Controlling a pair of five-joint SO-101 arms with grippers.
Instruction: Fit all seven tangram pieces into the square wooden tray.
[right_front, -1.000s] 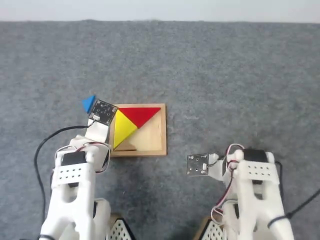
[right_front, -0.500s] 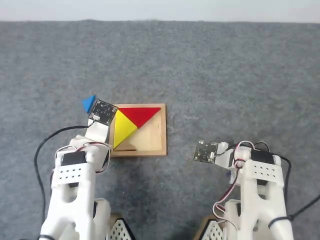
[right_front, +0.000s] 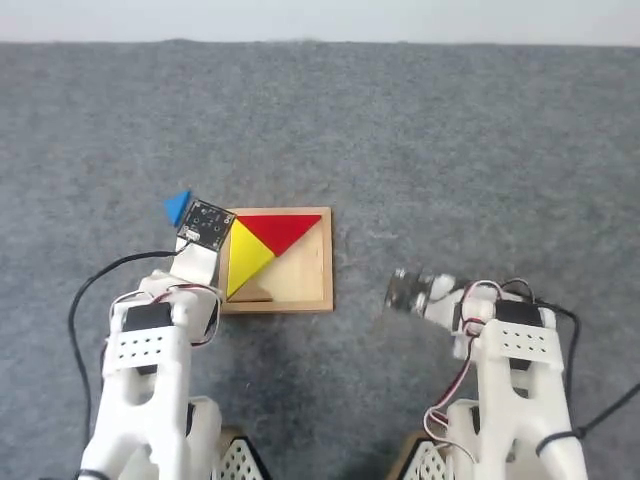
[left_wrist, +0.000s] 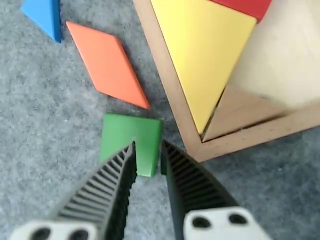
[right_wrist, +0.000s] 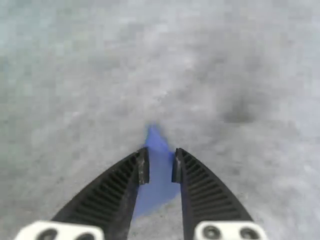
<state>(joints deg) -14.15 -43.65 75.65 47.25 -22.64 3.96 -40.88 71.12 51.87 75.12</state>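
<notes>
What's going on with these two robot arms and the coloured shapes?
Two arms are working on a tangram tray. A yellow triangle and a red triangle are in it, with bare wood beside them. The left pincer is at a green piece on the felt just outside the tray, with an orange piece and a blue triangle lying beyond. The right pincer holds a blue piece over bare felt on the tray's other side.
</notes>
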